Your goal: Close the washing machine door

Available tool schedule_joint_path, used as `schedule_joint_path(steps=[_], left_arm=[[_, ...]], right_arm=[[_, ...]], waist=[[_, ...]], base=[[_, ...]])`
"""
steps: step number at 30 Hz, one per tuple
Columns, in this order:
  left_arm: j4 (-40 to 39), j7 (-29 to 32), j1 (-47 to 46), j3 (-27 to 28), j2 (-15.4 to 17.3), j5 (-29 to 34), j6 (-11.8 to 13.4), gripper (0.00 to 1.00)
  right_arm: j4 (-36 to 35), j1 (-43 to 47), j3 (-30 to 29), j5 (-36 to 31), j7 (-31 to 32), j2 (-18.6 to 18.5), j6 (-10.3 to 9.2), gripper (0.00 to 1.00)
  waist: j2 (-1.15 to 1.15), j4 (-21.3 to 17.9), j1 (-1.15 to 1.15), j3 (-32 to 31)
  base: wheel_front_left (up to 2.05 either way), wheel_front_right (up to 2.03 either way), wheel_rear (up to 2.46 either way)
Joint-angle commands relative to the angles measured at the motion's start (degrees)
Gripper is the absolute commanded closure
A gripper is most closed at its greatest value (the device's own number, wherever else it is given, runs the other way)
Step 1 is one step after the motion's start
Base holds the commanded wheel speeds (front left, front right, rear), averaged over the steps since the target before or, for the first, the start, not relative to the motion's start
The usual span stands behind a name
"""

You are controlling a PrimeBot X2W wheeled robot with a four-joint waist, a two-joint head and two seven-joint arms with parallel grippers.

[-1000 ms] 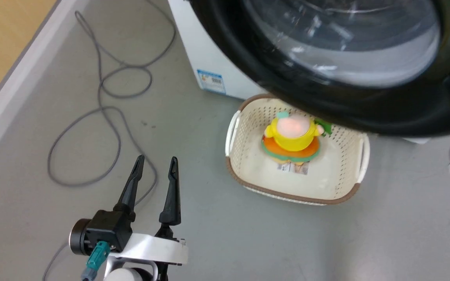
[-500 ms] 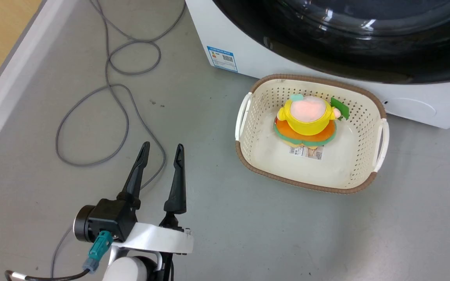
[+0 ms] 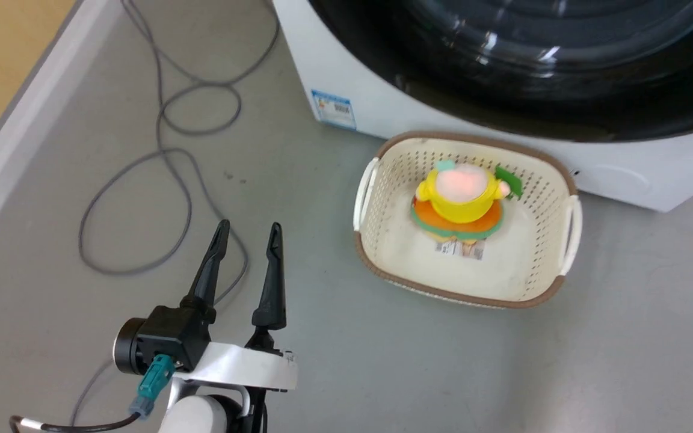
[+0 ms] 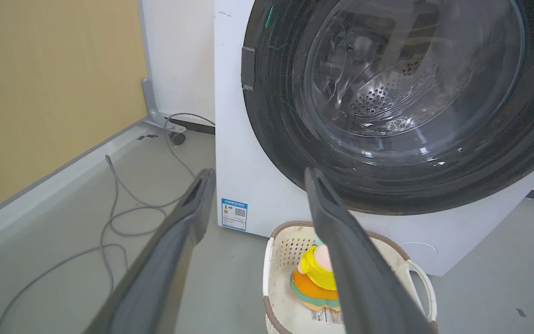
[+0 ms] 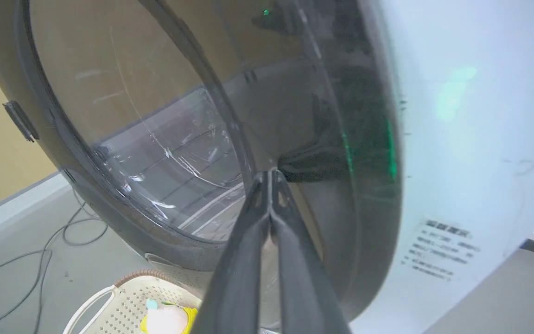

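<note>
Head view | one washing machine door (image 3: 503, 114) | one basket (image 3: 382, 204) | one toy (image 3: 461, 201)

Our left claw (image 3: 248, 228): long black tapered fingers (image 3: 207, 278), black housing (image 3: 172, 344), white bracket (image 3: 244, 368), teal connector (image 3: 151, 385), dark cable (image 3: 109, 424). Our right claw (image 5: 270, 174): dark grey.
</note>
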Motion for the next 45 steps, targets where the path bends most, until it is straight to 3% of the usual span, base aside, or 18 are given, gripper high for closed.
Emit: schedule_joint_path(steps=[1,7,15,23,33,34,35,36,37,45], left_arm=[[0.24,-0.25,-0.52,0.17,-0.06,0.22,-0.04,0.00],[1.48,-0.25,1.00,1.42,-0.06,1.21,-0.81,0.00],[3.51,-0.25,4.06,3.58,-0.06,2.11,-1.88,0.00],[5.07,-0.25,6.18,5.18,-0.06,2.52,-2.66,0.00],[6.27,-0.25,8.04,5.81,-0.06,3.02,-3.38,0.00],[6.44,-0.25,8.19,5.79,-0.06,3.09,-3.46,0.00],[6.59,-0.25,8.31,5.73,-0.06,3.14,-3.55,0.00],[6.73,-0.25,8.41,5.65,-0.06,3.20,-3.66,0.00],[6.86,-0.25,8.51,5.56,-0.06,3.27,-3.74,0.00],[7.59,-0.25,9.40,5.18,-0.06,3.83,-3.91,0.00]], right_arm=[[0.01,1.03,0.16,0.69,-0.87,-0.19,-0.48,1.00],[-3.53,9.33,3.55,2.07,-5.34,1.49,-0.48,1.00],[-13.35,23.51,0.98,-0.87,-8.48,5.93,-0.48,1.00],[-28.07,41.07,-9.42,-12.50,-8.57,15.69,-0.48,1.00],[-39.38,52.32,-19.13,-22.77,-4.32,27.87,-0.48,1.00],[-39.86,52.97,-19.82,-23.46,-3.99,28.96,-0.48,0.69],[-40.23,53.54,-20.51,-24.16,-3.75,29.78,-0.48,0.51],[-40.40,54.04,-21.20,-24.63,-3.54,30.54,-0.48,0.19],[-40.30,54.56,-21.64,-24.77,-3.31,31.18,-0.48,0.00],[-37.08,57.01,-22.38,-25.00,-3.49,32.85,-0.48,0.00]], waist=[[0.00,-0.83,0.00,-1.53],[0.00,-3.24,0.00,-7.42],[0.00,-6.90,0.00,-14.04],[0.00,-10.05,0.00,-17.43],[0.00,-11.71,0.00,-18.61],[0.00,-11.77,0.00,-18.67],[0.00,-11.81,0.00,-18.70],[0.00,-11.83,0.00,-18.75],[0.00,-11.84,0.00,-18.84],[0.00,-11.75,0.00,-19.70]], base=[[0.00,0.00,0.00],[0.00,0.00,0.00],[0.00,0.00,0.00],[0.00,0.00,0.00],[0.00,0.00,0.00],[0.00,0.00,0.00],[0.00,0.00,0.00],[0.00,0.00,0.00],[0.00,0.00,0.00],[0.00,0.00,0.00]])
